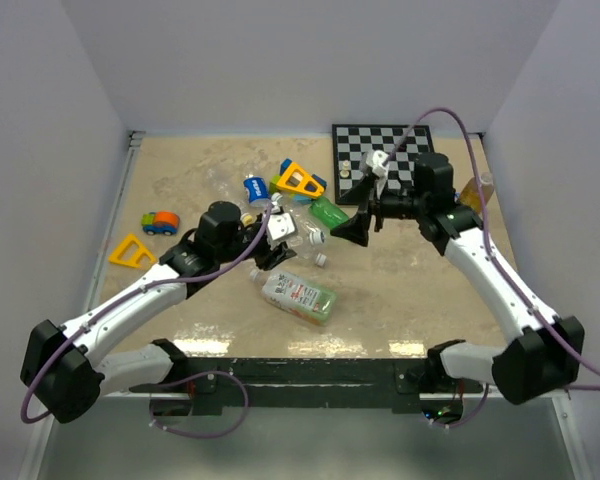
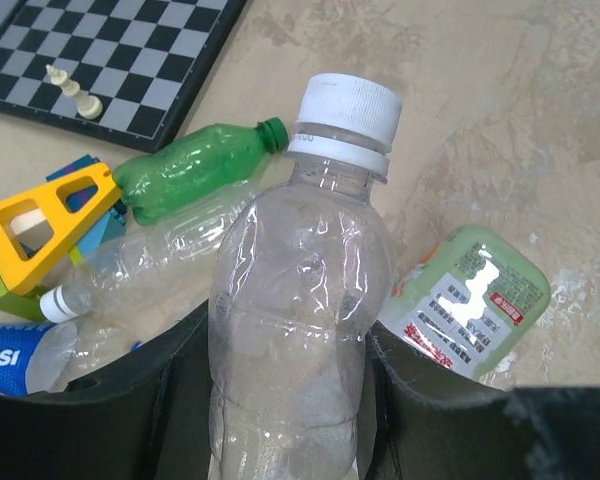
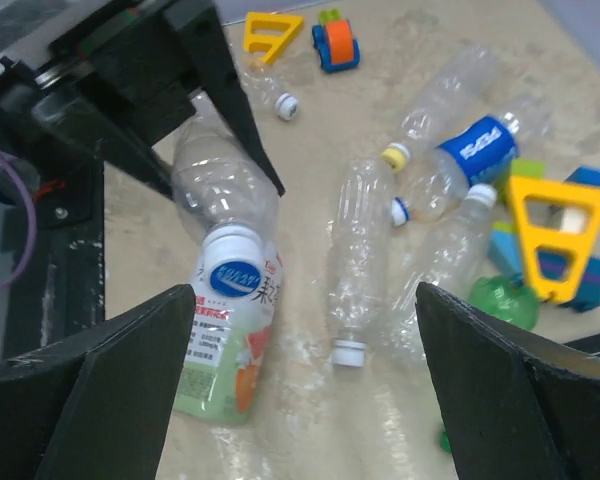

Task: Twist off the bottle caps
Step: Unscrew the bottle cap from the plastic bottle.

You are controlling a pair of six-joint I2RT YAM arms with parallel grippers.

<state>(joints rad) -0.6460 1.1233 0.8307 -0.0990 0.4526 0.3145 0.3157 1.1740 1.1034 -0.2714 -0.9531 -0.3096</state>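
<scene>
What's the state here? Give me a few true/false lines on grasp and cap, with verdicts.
1. The left fingers grip a clear bottle by its body. True.
2. That bottle's cap is already off. False: the white cap sits on the neck.
3. The right fingers are shut on the cap. False: they are spread wide, apart from it.
4. The green bottle lies on its side near the chessboard. True.
5. The left fingers hold the green-labelled bottle. False: it lies on the table.
</scene>
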